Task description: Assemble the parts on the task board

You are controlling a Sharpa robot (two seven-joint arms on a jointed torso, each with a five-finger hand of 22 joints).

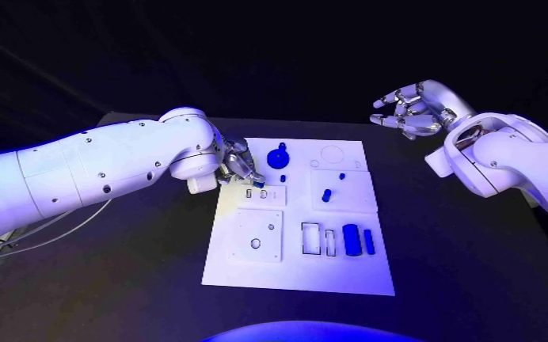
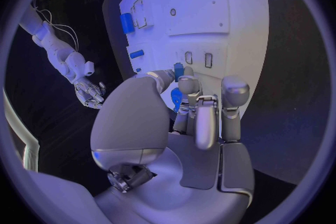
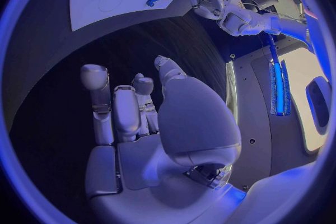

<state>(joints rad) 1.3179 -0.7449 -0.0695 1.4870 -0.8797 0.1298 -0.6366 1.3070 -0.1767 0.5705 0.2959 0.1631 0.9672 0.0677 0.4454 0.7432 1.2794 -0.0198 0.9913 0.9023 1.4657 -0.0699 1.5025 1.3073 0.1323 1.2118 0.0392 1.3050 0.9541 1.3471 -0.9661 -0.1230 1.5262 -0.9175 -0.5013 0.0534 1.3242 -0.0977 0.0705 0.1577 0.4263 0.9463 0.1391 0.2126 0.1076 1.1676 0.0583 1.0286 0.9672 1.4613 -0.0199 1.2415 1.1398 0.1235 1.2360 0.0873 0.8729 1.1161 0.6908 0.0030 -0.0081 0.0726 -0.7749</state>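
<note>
Head view: white rectangular task board (image 1: 299,271) set with small blue parts (image 1: 351,238); left hand (image 1: 240,164) grip partly hidden, holding a small blue part; right hand (image 1: 409,110) held part open, empty.

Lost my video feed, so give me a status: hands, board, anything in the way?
Left hand at the task board's left edge, holding a small blue part. Right hand raised off the board, fingers curled, empty. Round blue part beside the left hand. Nothing in the way.

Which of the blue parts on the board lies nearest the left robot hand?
The round blue part with the knob, at the board's far end, just beside the left robot hand. The other blue parts lie farther toward the board's middle and near end.
</note>
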